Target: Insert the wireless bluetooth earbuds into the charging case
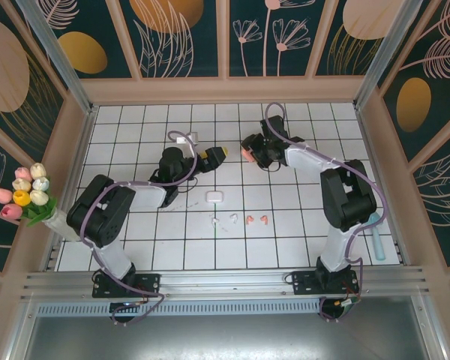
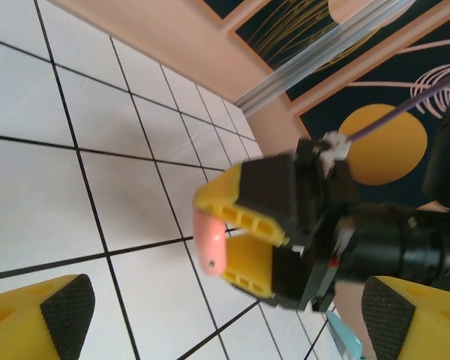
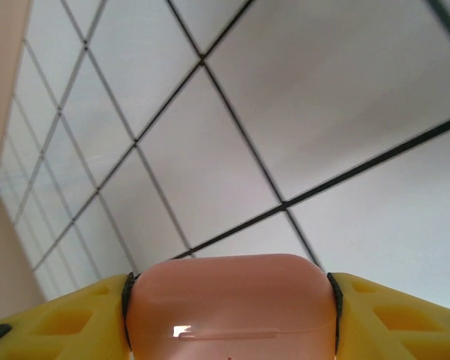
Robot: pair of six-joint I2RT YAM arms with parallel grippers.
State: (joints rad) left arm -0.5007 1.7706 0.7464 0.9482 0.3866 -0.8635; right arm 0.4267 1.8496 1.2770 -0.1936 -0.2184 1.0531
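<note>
Right hand (image 2: 219, 240) is clamped on the pink charging case (image 3: 229, 300), one yellow finger (image 3: 67, 322) on each side. It holds the case up off the desk (image 1: 135, 240), over the middle-far tiles. Lid looks closed from the right wrist view, with a seam line low on the front face.

Left hand (image 1: 216, 154) is open, with nothing between the jaws. Black pads (image 2: 67, 307) sit wide apart at the frame edges. It points straight at the right hand and is near it, but not touching the case.

All four earbuds are loose on the desk in a rough row, nearer the arm bases than the hands:
- two white earbuds (image 1: 215, 221) on the left of the row
- two pink earbuds (image 1: 249, 220) on the right, just beside each other

The white charging case (image 1: 213, 196) lies flat on the desk just beyond the white pair, closed as far as I can see. It sits between the row and the left hand.

Small white item (image 1: 187, 139) with a thin cable further back left is part of the left arm's wrist.

Tulip bunch (image 1: 26, 191) is at the desk's left edge, well away from everything.
</note>
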